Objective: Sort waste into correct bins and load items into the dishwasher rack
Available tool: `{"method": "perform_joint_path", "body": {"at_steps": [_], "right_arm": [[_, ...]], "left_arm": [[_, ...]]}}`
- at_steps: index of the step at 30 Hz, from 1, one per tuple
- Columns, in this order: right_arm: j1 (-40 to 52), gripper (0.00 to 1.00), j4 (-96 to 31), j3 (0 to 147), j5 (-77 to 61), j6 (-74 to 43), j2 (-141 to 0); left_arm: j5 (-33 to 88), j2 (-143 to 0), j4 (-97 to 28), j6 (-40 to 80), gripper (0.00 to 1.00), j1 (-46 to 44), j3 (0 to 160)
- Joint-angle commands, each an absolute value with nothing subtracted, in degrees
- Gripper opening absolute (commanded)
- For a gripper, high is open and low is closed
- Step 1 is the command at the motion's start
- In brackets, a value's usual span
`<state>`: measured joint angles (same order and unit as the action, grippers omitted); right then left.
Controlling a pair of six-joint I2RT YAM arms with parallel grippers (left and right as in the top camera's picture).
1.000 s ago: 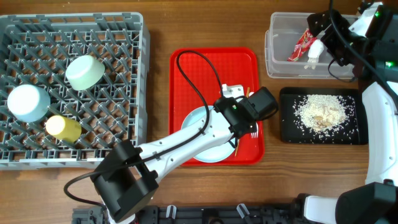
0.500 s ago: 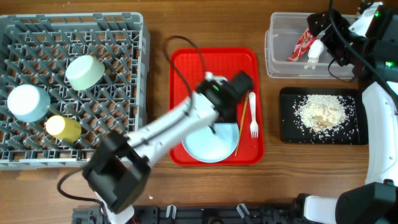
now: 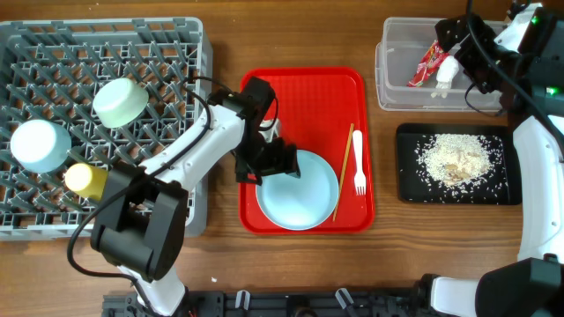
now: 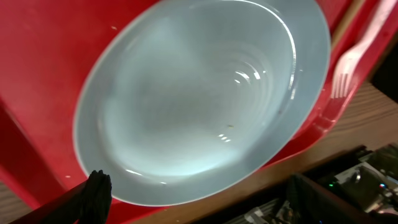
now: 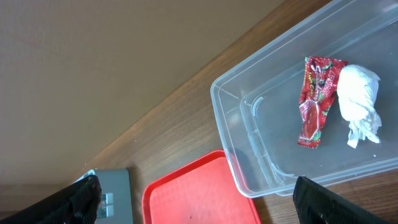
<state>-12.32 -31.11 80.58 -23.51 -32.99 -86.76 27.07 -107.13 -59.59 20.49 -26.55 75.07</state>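
As seen from overhead, moving, with the left jaws at the 10 o'clock rim of the pale blue plate [image 3: 300,189], released and gripping nothing. From the left wrist, looking down on that plate with one dark fingertip [image 4: 96,190] at each lower corner, wide apart, the near rim between them; cannot tell whether touching. Lying on the red serving tray [image 3: 304,84], at its 6 o'clock end. Just at 3 o'clock of the plate, on the same tray: a wooden chopstick [image 3: 343,172], then a white fork [image 3: 359,172]. Over at 1 o'clock of the table [image 3: 225,35], held above the clear tub [image 3: 388,70] with the right jaws, also released and empty. Inside the tub, close beside each other: red wrapper [image 3: 427,63] and white napkin [image 3: 446,75]. At 3 o'clock, rice scraps [image 3: 454,160] in the black tray [image 3: 407,185]. At 9 o'clock, in the grey rack [image 3: 167,53]: mint-green bowl [image 3: 121,102], light blue bowl [image 3: 39,145], yellow cup [image 3: 88,180].
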Motion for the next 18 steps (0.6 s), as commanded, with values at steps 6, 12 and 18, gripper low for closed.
{"method": "perform_joint_path", "body": {"at_steps": [6,12,18], "right_arm": [[-12.4,1.00,-31.0,80.6,-23.0,-33.2,-85.8],[-12.4,1.00,-31.0,80.6,-23.0,-33.2,-85.8],[-12.4,1.00,-30.7,80.6,-23.3,-43.3,-85.8]], "left_arm": [[19.0,-105.7,-59.6,16.7,0.88,-22.7,73.9],[18.0,-92.3,-59.7,19.5,0.94,-21.8,83.3],[9.2,-76.8,-62.8,27.5,1.00,-8.3,85.9]]}}
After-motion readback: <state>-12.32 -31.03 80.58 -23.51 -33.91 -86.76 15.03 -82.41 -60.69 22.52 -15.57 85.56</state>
